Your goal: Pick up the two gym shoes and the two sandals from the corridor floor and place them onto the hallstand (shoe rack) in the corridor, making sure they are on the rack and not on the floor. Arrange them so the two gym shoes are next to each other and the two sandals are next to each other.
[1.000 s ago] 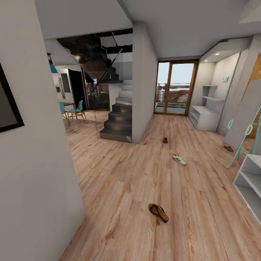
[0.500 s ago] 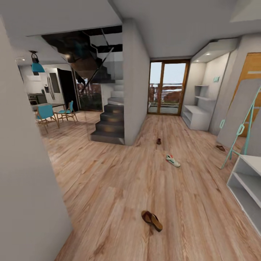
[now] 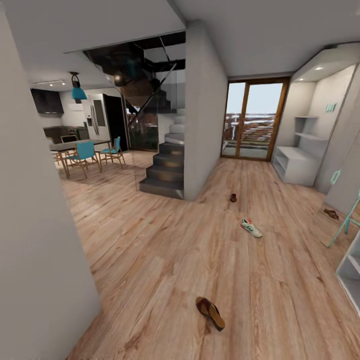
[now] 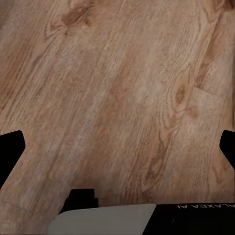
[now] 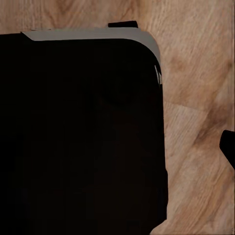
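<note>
While the head view looks down a long corridor, the corridor floor (image 3: 165, 260) of light wood planks carries the shoes, all well apart from each other. One brown sandal (image 3: 210, 313) lies closest to the camera, near the middle of the floor, with its toe strap at the farther end. Further along lies a white gym shoe (image 3: 251, 227) with green stripes and a red-orange accent. Beyond it, near the corner of the grey pillar (image 3: 205, 110) beside the dark staircase (image 3: 165, 170), there is a small dark brown object (image 3: 233, 198); it is too small to say which shoe it is. The brown sandal (image 3: 331, 214) seen near the right wall is just a reflection in a leaning mirror with a turquoise frame (image 3: 345, 222).

At the far right end of the corridor, next to the glass door (image 3: 255, 120), stands the light grey hallstand (image 3: 297, 165) with its low open shelves and wall shelves above. A white shelf unit (image 3: 351, 272) shows at the right edge.

Each wrist view looks at the wooden floor. The left end effector (image 4: 117, 152) shows two dark fingertips (image 4: 10, 147) at opposite edges, so it is spread wide and holds nothing. For the right end effector, only one fingertip (image 5: 227, 147) is seen beside a large black body (image 5: 83, 132), and I cannot tell its state.
</note>
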You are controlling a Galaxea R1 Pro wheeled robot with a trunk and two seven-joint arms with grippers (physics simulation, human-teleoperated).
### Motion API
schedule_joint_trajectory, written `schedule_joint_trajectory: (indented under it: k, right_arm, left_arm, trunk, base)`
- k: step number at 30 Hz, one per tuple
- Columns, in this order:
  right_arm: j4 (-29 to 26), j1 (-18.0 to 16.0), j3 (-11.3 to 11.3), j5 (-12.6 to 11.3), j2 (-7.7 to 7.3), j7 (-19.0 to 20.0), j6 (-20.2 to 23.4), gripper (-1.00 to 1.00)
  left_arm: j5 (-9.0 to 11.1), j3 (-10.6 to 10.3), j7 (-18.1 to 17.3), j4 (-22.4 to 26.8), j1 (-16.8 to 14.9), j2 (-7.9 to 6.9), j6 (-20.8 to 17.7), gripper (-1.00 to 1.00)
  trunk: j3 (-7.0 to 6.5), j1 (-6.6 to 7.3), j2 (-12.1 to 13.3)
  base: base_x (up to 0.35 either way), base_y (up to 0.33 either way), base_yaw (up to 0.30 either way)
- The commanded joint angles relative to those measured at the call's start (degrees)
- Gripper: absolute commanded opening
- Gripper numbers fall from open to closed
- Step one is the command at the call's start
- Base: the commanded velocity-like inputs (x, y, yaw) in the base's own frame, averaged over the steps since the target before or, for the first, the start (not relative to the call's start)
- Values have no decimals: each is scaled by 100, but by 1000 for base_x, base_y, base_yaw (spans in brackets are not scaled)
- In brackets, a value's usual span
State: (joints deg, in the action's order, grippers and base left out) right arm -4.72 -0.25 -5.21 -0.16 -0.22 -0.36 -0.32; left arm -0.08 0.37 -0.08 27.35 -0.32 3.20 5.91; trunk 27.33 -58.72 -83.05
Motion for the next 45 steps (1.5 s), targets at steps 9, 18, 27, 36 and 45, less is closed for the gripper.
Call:
schedule_joint_trajectory:
  k: [9, 18, 27, 36, 45]
  right_arm:
    - [-2, -1, -41, -2, 2, -4, -3, 100]
    - [-15, -1, -41, -2, -17, -7, 1, 100]
    - [-263, -1, -34, 27, 3, -8, -8, 100]
    - [-1323, -1, -24, 65, 5, -24, -8, 100]
    - [-2392, -31, -6, 94, -4, -32, 187, 100]
  left_arm:
    - [-1, 6, -1, -2, -3, 5, 16, 100]
    - [-1, 4, -1, -2, -3, 6, 16, 100]
    - [-1, 6, -1, 653, -3, 1, 18, 100]
    - [156, 38, 7, 1806, -3, -18, 0, 100]
    - [612, 63, 16, 1835, -3, -164, 7, 100]
  trunk:
    - [34, 0, -3]
    - [51, 0, -3]
    - [51, 0, -3]
    - [51, 0, -3]
    - [51, 0, -3]
  base:
    - [90, -339, 279]
    - [91, -339, 172]
    - [22, -241, 2]
    - [0, -10, 0]
    - [0, 0, 0]
